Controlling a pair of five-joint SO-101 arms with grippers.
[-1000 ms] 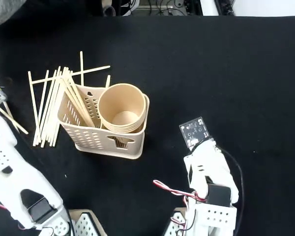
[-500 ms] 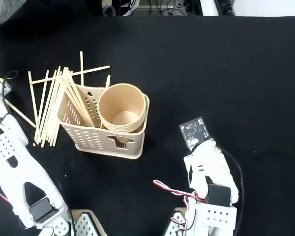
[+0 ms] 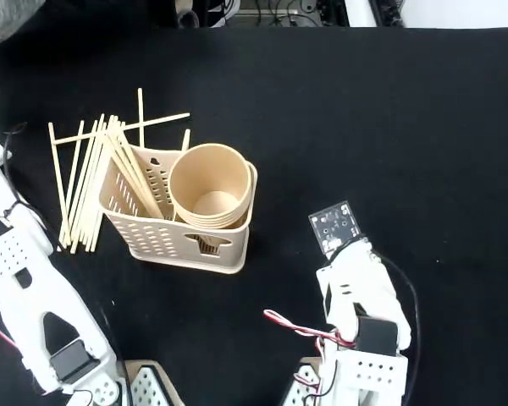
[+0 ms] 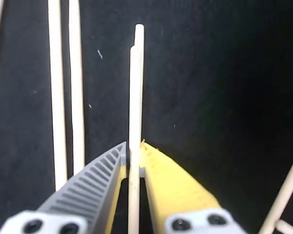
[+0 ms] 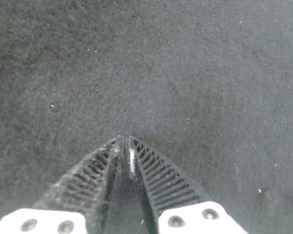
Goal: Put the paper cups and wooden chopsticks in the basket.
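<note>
Gripping two pale, slim chopsticks (image 4: 135, 87) over the black table (image 4: 224, 73), the left fingers (image 4: 105, 168) cover part of their length — the right fingers (image 5: 154, 173) are pressed together, empty; cups (image 3: 210, 184) sit in the basket (image 3: 173, 245).

- black matte cloth (image 3: 389, 127) across the whole table, flecked with pale lint up close
- beyond the far edge, a tangle of cables (image 3: 275, 12) among dark gear
- at the far right corner, a white surface (image 3: 466, 12)
- at the far left corner, a fold of grey fabric (image 3: 8, 19)
- soft, even light over the cloth
</note>
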